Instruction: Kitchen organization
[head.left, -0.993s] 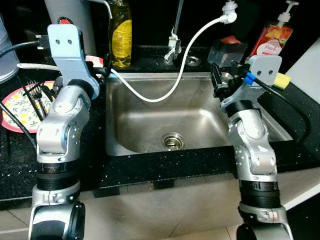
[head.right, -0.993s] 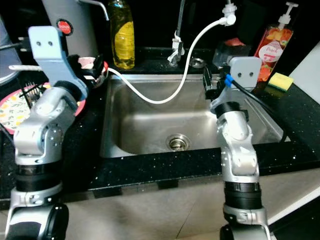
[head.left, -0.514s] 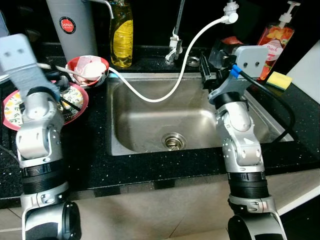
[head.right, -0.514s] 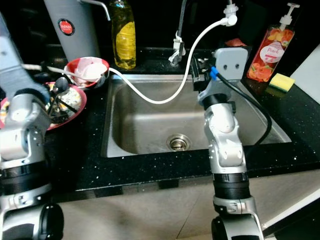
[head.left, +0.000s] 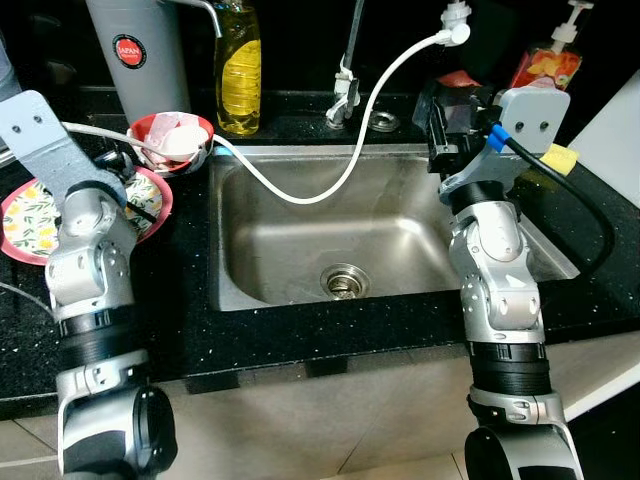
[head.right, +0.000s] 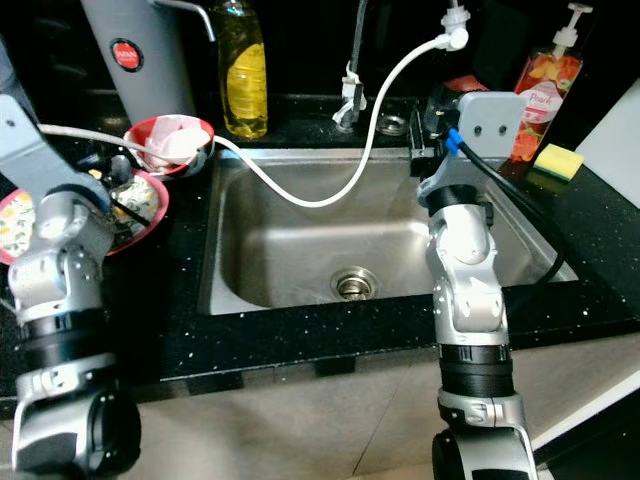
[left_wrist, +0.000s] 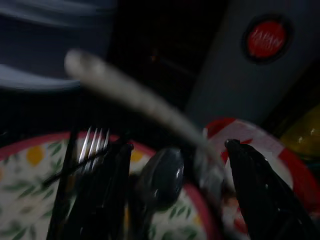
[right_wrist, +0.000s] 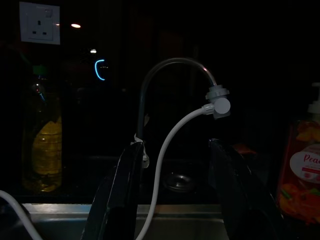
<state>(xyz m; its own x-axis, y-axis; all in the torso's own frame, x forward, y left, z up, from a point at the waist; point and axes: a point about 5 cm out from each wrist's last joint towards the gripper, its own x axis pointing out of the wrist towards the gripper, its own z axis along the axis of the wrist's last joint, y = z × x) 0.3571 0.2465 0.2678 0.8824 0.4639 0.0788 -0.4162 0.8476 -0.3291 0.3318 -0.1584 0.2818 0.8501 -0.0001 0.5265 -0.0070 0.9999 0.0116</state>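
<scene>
Left end effector (left_wrist: 177, 185), fingers spread, is seen in its wrist view above fork (left_wrist: 89, 152) and spoon (left_wrist: 162, 175) on plate (head.left: 25, 215). Right end effector (right_wrist: 177, 192), spread, faces faucet (right_wrist: 170, 67) over sink (head.left: 300, 225) in black worktop (head.left: 190, 310).

Bright, sharp head views against black backdrop; dim wrist views, left one blurred.

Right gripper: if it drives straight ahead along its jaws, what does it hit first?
Probably the white hose hanging from the faucet: it runs between the open jaws of the right gripper. The faucet's upright pipe stands close behind; depth is unclear.
</scene>
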